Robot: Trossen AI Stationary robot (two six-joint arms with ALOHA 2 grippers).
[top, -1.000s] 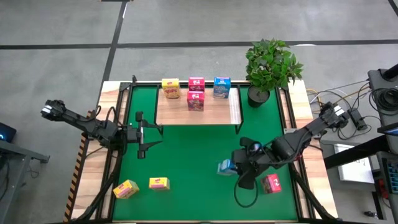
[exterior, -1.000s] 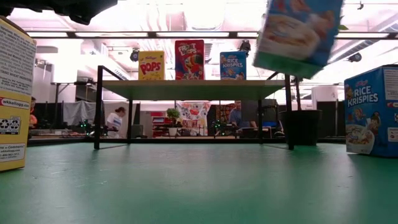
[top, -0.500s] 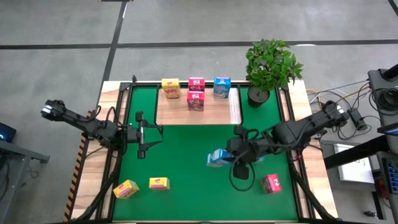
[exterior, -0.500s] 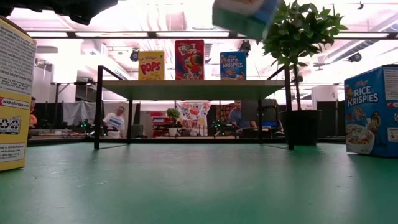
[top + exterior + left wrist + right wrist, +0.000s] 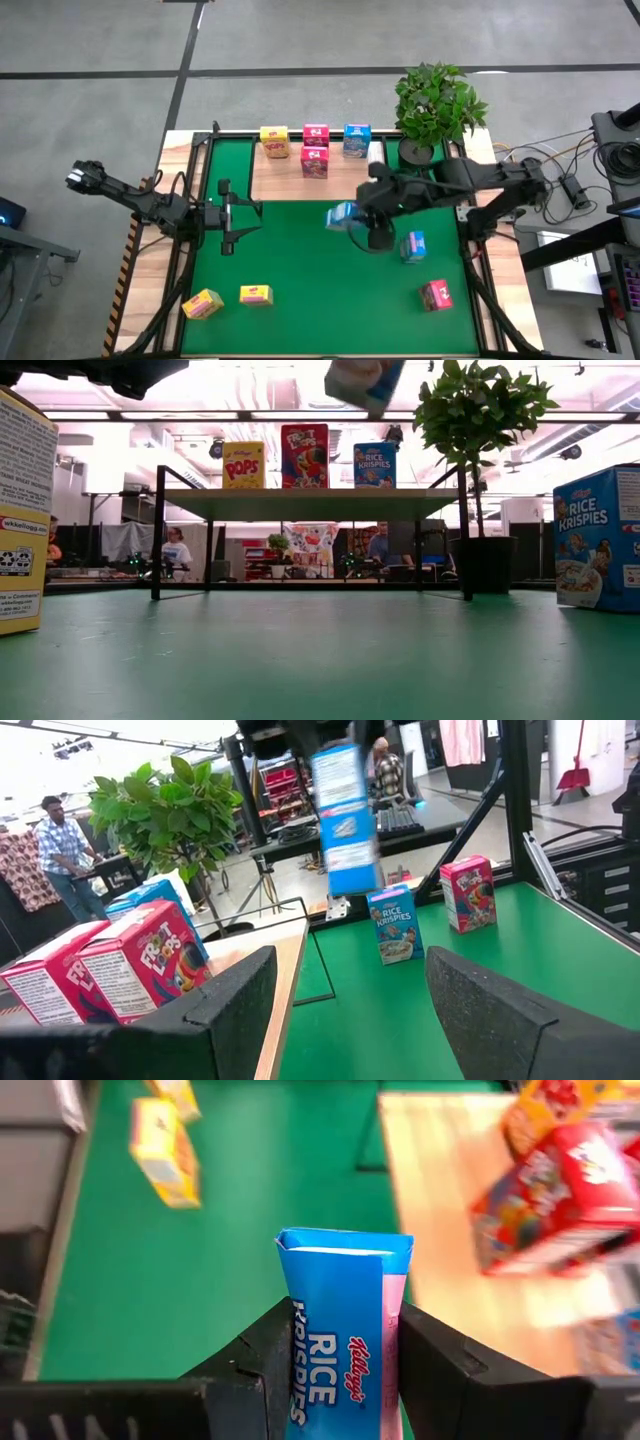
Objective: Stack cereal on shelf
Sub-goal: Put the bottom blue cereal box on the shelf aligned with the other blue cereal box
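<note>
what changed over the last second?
The right pincer, shut on a small blue cardboard cereal box, carried it up off the green mat toward the light-wood shelf. Nothing was grasped or released. The left pincer, open, and the other boxes stayed put.

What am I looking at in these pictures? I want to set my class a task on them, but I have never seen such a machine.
These are four cameras on one moment. Two dark robot arms work at a table with a green mat. One camera looks straight down, one sits at table height, and one rides on each wrist. The right gripper is shut on a blue cereal box, held in the air near the wooden shelf. The left gripper waits open over the mat. Four boxes stand on the shelf; two yellow, one blue and one pink-red lie on the mat. A potted plant stands beside the shelf.
</note>
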